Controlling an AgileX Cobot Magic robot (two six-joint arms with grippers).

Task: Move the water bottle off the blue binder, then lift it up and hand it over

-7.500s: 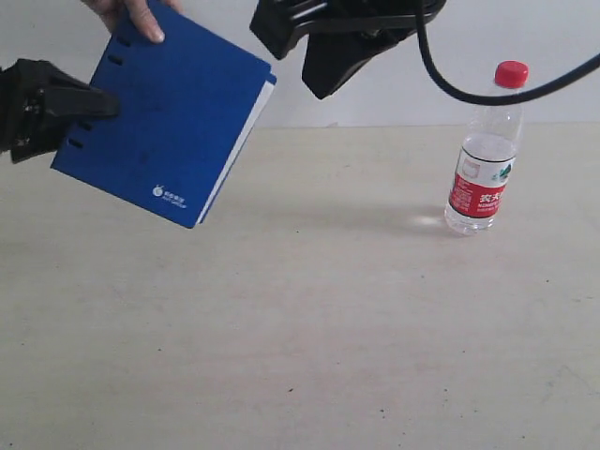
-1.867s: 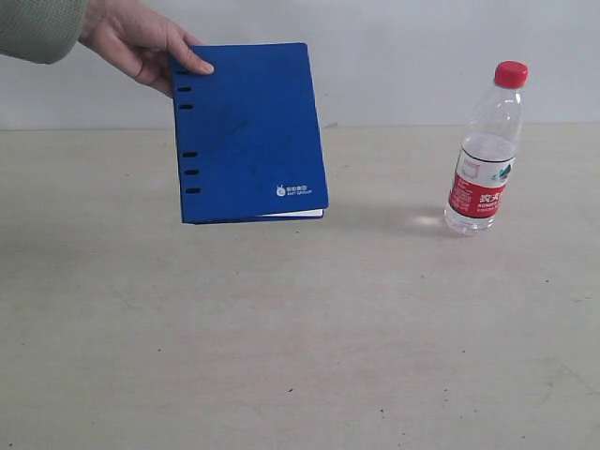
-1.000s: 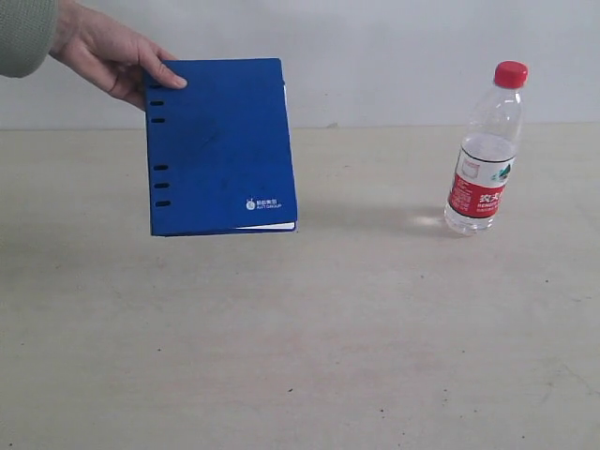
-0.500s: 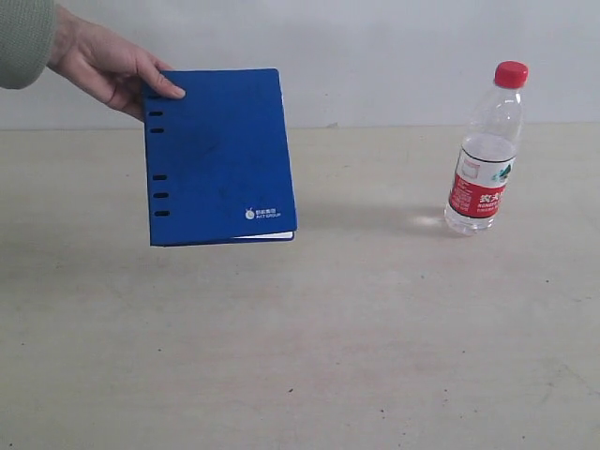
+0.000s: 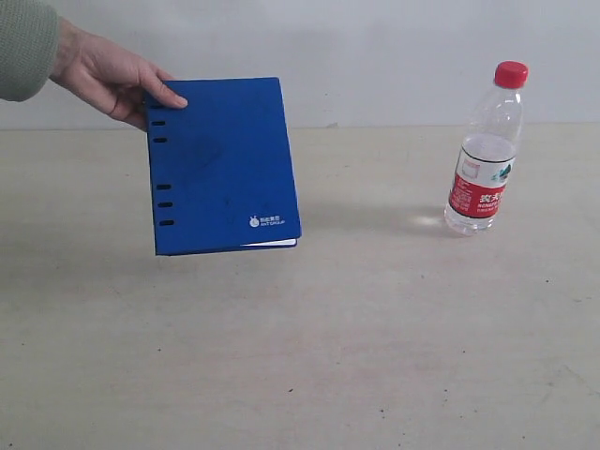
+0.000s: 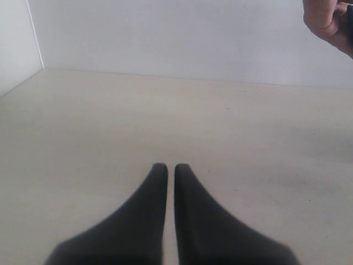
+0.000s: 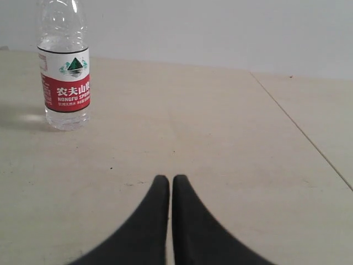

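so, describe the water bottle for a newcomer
On the pale table before the white wall, look right. The water bottle stands there upright, alone. Clear plastic, red cap, red-and-white label, unlike the flat blue binder a hand holds up at left.

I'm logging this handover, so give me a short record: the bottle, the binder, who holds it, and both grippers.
water bottle: upright on the table, red cap on, right side of the exterior view
blue binder: closed, held up, apart from the bottle
holder: person's hand at the binder's upper spine corner
left gripper: shut, empty
right gripper: shut, empty, bottle ahead untouched
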